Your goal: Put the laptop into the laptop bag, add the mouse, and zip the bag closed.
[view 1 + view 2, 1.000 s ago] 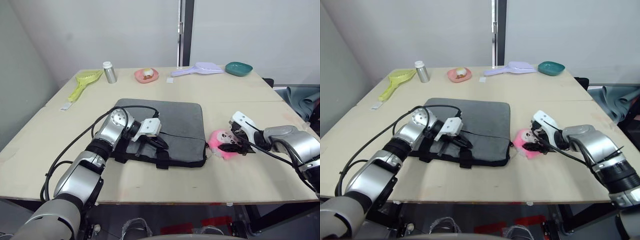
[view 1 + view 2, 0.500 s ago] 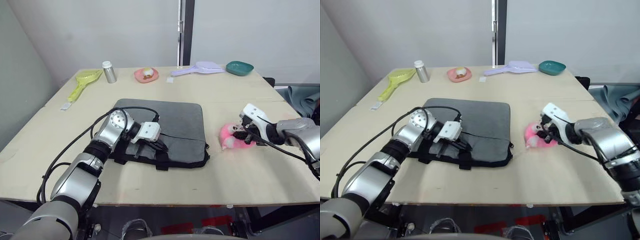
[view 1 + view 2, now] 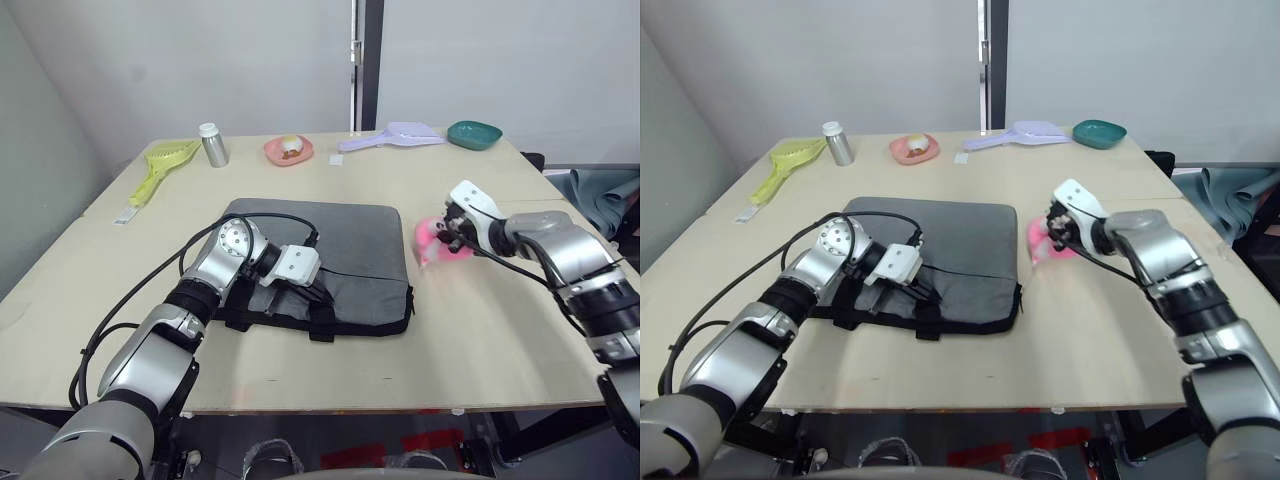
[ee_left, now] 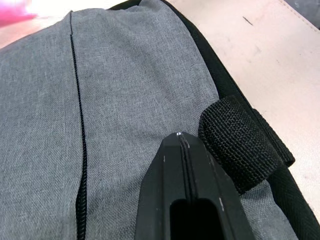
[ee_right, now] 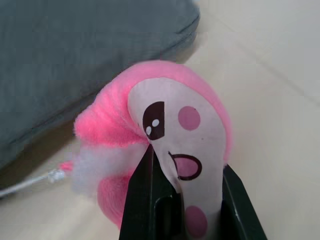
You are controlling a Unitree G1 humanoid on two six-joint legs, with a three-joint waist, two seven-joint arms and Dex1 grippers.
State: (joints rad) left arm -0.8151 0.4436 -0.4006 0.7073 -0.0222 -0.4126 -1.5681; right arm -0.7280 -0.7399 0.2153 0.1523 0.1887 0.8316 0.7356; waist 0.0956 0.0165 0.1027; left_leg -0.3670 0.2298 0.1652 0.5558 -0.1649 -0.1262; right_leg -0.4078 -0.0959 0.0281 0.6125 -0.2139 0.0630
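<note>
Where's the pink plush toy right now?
The pink plush toy is pinched in the right hand, on the robot's right, just off the right edge of the laptop bag.

The laptop bag (image 3: 340,255) is heathered grey with black trim; the plush toy (image 5: 170,145) is hot pink (pale face, darker pink cheeks); the desk (image 3: 480,340) is beige.

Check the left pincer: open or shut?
Shut. The left pincer has its two fingers pressed together, resting on the laptop bag beside a black handle.
</note>
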